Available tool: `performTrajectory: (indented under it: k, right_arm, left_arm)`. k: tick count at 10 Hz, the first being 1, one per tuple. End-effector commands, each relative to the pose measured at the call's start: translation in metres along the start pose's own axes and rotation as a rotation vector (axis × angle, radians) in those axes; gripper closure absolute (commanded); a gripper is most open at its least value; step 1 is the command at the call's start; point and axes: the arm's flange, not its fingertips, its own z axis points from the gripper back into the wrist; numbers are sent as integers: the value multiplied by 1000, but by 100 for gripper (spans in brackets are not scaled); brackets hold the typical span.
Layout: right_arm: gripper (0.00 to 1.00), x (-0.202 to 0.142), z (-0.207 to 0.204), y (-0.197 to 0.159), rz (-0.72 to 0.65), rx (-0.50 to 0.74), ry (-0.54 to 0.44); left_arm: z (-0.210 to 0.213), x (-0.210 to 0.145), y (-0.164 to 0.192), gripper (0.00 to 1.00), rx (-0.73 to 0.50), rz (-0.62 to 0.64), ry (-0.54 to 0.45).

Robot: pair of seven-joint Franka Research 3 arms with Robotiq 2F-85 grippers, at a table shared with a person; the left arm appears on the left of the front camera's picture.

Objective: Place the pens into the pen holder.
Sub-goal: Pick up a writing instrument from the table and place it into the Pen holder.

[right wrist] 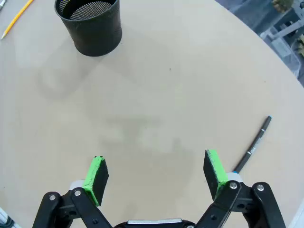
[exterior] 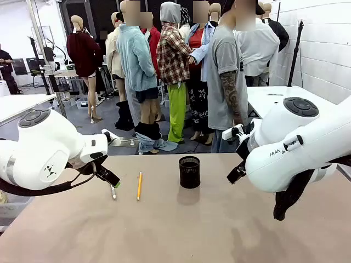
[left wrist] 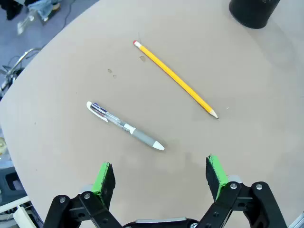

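A silvery-white pen [left wrist: 126, 126] with a grey grip lies flat on the table just ahead of my left gripper [left wrist: 160, 178], which hangs open above it with nothing between its fingers. Beyond the pen lies a yellow pencil [left wrist: 175, 79], apart from it. From the front, the pencil [exterior: 139, 186] lies left of the black mesh pen holder [exterior: 189, 172], which stands upright mid-table. My right gripper [right wrist: 156, 175] is open and holds nothing, with the pen holder [right wrist: 90, 26] well ahead of it. A dark pen [right wrist: 254, 145] lies beside its right finger, partly hidden by it.
A person in a grey T-shirt [exterior: 225, 82] stands at the far side of the table, hands off it. The tan table top [exterior: 181, 224] holds the pencil and the pen holder between the arms. Its curved edge [left wrist: 28, 71] runs close behind the silvery pen.
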Motion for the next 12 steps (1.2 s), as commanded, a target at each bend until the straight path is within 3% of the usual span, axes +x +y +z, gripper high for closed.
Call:
performTrajectory:
  k: [1,12]
  right_arm:
    - [0,0,0,0,0,0,0]
    - [0,0,0,0,0,0,0]
  left_arm:
    - [0,0,0,0,0,0,0]
    - [0,0,-2,0,0,-5,0]
